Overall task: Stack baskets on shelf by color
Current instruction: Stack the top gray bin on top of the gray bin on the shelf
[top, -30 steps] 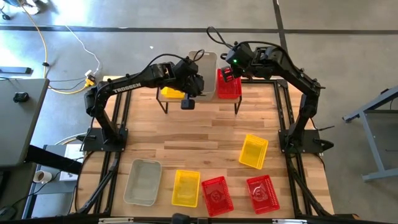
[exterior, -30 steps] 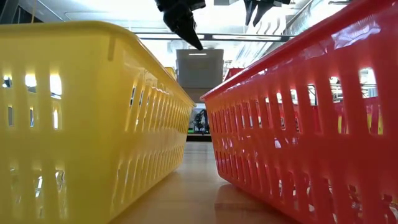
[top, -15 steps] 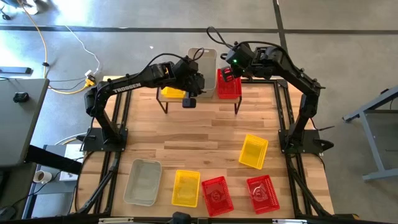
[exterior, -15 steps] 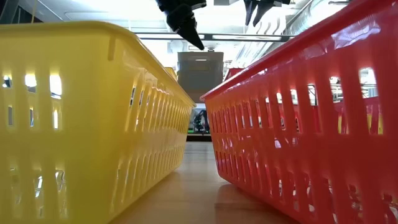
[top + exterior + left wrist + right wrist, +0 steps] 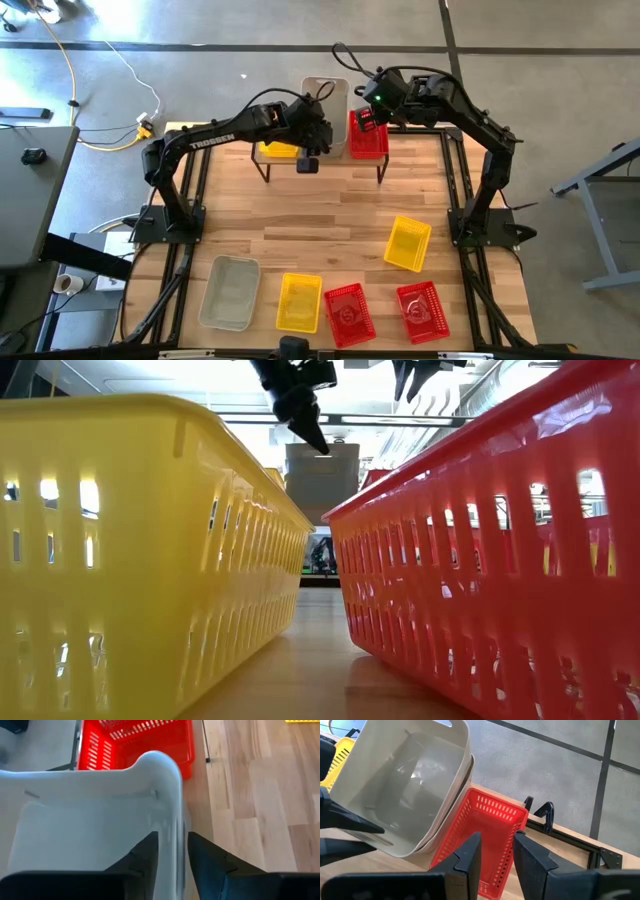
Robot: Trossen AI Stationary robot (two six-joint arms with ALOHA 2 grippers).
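Overhead, a grey basket [image 5: 328,112] sits at the shelf's [image 5: 320,158] 12 o'clock edge, jutting past the rim, with a second grey basket nested under it in the right wrist view. The left gripper [image 5: 171,851] straddles its wall, one finger [image 5: 145,855] inside and the other outside. The basket [image 5: 95,820] fills most of that wrist view.

At the grey basket's 3 o'clock a red basket [image 5: 368,135] rests on the shelf, just beside it. The right gripper [image 5: 496,851] hangs above this red basket [image 5: 485,837], fingers parted, gripping nothing. At the grey basket's 9 o'clock a yellow basket [image 5: 276,149] lies on the shelf, partly hidden by the left arm [image 5: 215,135].

On the table [image 5: 330,215], well apart from the shelf, one yellow basket [image 5: 408,243] lies tilted toward 4 o'clock. Along the 6 o'clock edge stand four more in a row: grey [image 5: 230,292], yellow [image 5: 299,302], red [image 5: 349,314], and red [image 5: 422,311].

From table height, the yellow [image 5: 140,550] and red [image 5: 500,550] baskets loom near the lens, the grey basket [image 5: 321,475] visible between them, far back, with the left gripper [image 5: 305,422] touching its top rim.
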